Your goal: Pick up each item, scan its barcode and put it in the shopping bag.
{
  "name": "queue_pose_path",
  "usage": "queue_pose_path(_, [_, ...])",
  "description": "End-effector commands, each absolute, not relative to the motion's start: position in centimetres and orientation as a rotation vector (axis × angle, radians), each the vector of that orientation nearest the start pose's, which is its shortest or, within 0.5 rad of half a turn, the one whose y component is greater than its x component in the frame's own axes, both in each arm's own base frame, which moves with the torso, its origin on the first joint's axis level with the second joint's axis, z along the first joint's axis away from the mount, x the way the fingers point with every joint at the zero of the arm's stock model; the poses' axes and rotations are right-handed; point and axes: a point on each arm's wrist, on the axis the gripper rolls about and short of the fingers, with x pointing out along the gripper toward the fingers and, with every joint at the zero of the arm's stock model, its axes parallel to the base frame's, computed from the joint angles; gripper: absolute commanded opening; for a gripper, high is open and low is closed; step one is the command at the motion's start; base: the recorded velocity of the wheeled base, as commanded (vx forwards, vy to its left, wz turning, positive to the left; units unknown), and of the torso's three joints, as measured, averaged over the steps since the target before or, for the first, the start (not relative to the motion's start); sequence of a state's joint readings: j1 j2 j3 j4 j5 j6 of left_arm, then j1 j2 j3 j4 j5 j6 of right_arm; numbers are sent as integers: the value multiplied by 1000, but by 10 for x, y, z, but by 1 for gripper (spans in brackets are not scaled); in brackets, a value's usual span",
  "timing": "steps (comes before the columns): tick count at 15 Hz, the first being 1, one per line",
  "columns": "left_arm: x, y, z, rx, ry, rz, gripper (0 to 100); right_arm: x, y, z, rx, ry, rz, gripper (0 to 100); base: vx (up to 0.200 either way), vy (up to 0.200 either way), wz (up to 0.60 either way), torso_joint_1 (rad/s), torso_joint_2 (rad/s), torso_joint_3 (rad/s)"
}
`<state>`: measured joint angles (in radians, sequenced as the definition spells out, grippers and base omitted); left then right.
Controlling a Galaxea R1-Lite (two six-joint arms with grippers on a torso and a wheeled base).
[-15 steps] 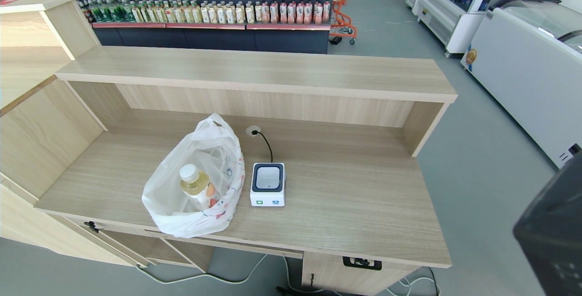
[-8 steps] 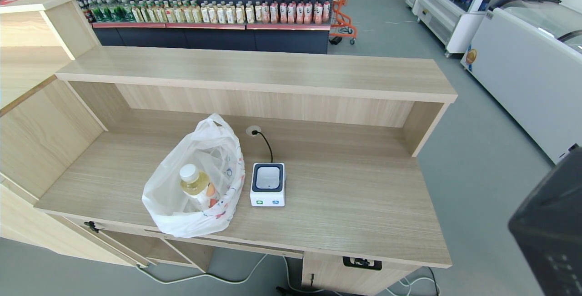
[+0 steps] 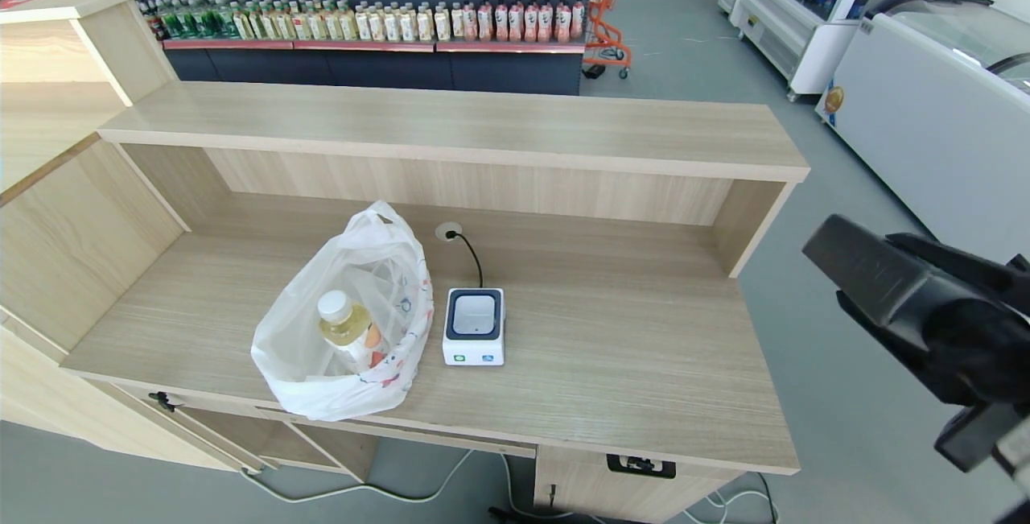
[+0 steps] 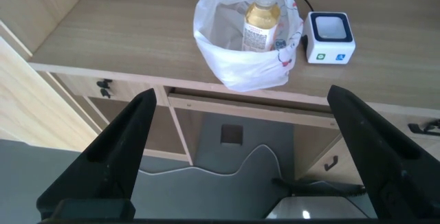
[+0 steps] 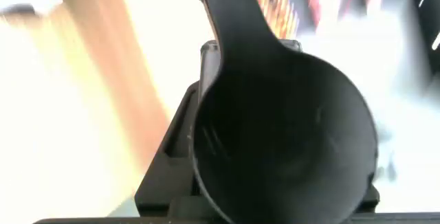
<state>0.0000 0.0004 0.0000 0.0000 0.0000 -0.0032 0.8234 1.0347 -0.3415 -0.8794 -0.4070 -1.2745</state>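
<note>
Standing in shopping bag [image 3: 299, 363]: bottle [image 3: 344, 324], base obscured; left end effector [image 4: 242, 95] spread wide; right end effector [image 3: 893, 274] partly cropped, state indeterminable.

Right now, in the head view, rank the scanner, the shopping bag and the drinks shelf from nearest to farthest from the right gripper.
From the right gripper, off the right end of the counter:
1. scanner, mid-counter.
2. shopping bag, just left of the scanner.
3. drinks shelf, across the aisle behind the counter.

Left end effector [image 4: 242, 97] — matte black, broad flat fingers [image 4: 110, 162].
</note>
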Motion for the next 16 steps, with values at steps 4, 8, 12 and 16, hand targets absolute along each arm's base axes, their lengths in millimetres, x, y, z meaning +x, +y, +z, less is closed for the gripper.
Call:
queue_pose_path(4, [-23,0,75,-5,0,0,100,101,85,228,-631,-73,-58,0,0,0,0,0,0,0])
queue_pose_path(8, [-23,0,75,-3,0,0,100,122,88,245,-374,-41,26,0,0,0,0,0,0,0])
queue_pose_path(12, [-23,0,76,-3,2,0,100,175,75,286,47,136,398,0,0,0,0,0,0,0])
queue_pose_path(16, [-23,0,75,-3,0,0,100,218,51,258,289,336,554,0,0,0,0,0,0,0])
